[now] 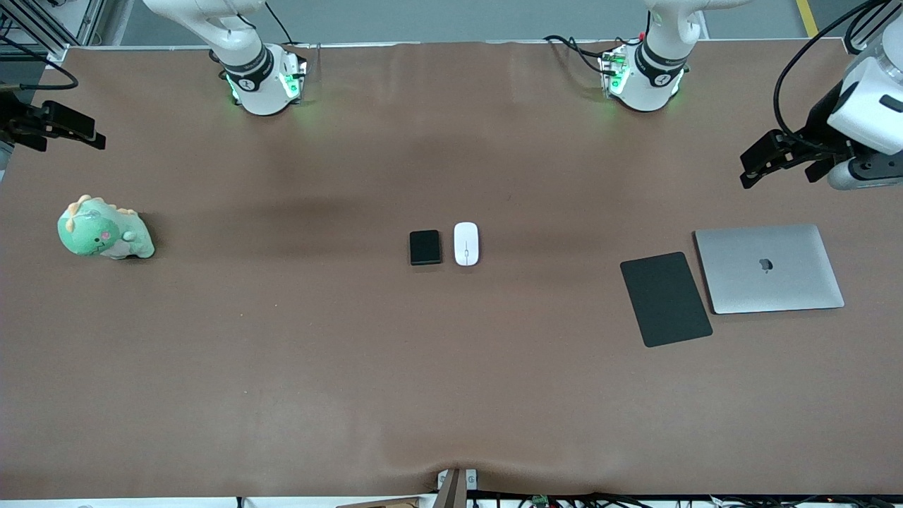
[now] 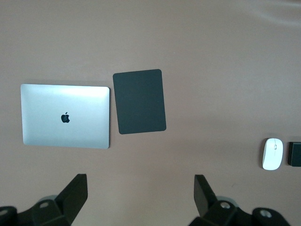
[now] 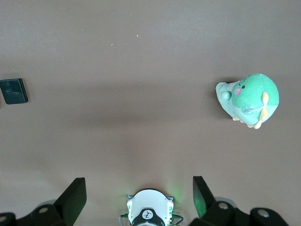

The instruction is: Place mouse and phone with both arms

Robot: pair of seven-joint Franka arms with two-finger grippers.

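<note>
Black jaws gape on both the left gripper (image 2: pixel 139 200) and right gripper (image 3: pixel 138 200), high over the table ends, nothing held. At mid-table lie one glossy mouse (image 1: pixel 465 243), likely slippery, best pinched across its sides, and beside it one stiff phone (image 1: pixel 425 248).

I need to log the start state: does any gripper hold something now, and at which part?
Nothing is held. The left gripper and the right gripper are both open and empty; the mouse and phone lie untouched on the table.
</note>
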